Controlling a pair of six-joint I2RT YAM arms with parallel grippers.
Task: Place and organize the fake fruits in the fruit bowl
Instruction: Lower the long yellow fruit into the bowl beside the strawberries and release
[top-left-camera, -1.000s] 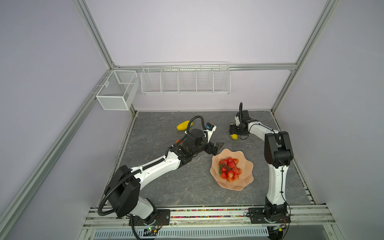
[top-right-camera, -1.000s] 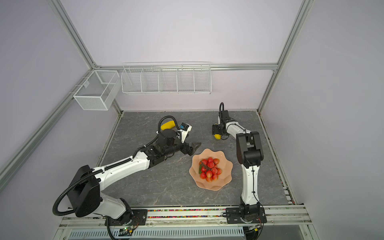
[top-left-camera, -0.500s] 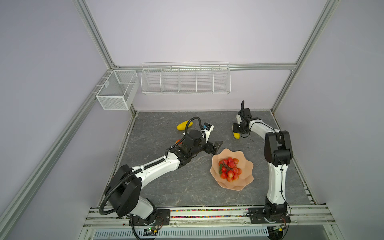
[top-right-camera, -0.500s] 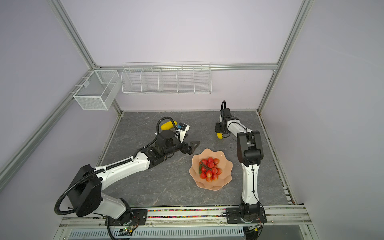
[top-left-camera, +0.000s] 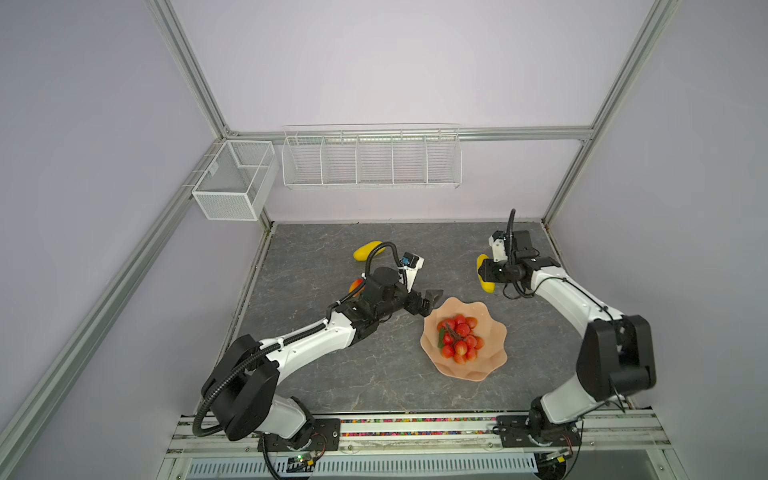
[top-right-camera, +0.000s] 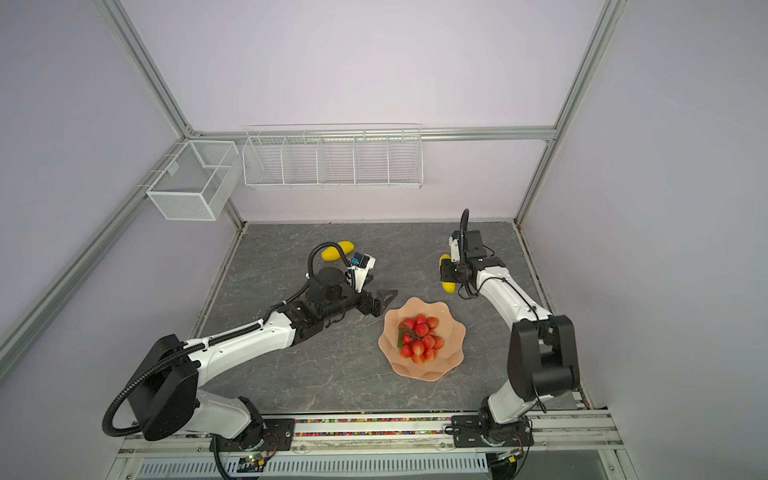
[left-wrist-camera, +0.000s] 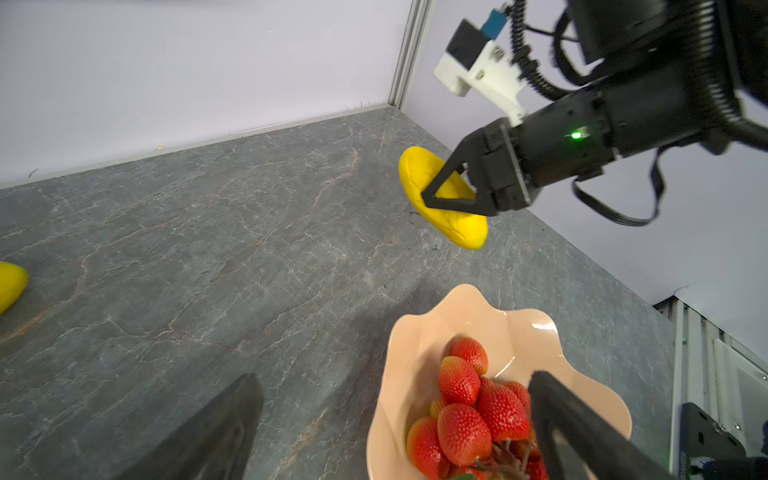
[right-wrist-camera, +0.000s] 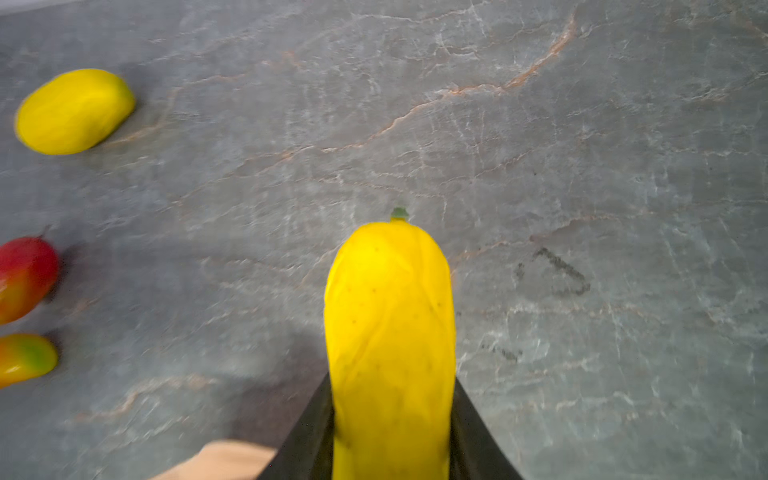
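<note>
Sitting in the bowl (top-left-camera: 490, 332), at the desk's front right: berries (top-left-camera: 458, 338) only. Clamping one yellow fruit (left-wrist-camera: 440, 199) above the back right of the desk, right gripper (left-wrist-camera: 446, 195); idling by the bowl rim with fingers apart, left gripper (top-left-camera: 428, 302). Remaining on the desk's back left: second yellow fruit (top-left-camera: 365, 250) and two mangoes (right-wrist-camera: 25, 274); showing no legible writing anywhere.

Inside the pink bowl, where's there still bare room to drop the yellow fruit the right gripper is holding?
The strawberry bunch crowds the middle of the fruit bowl. Bare peach surface shows along the wall on the right arm's side and at the back lobes nearest the held yellow fruit. The open left gripper hovers at the bowl's back-left rim, so that side is tight.
</note>
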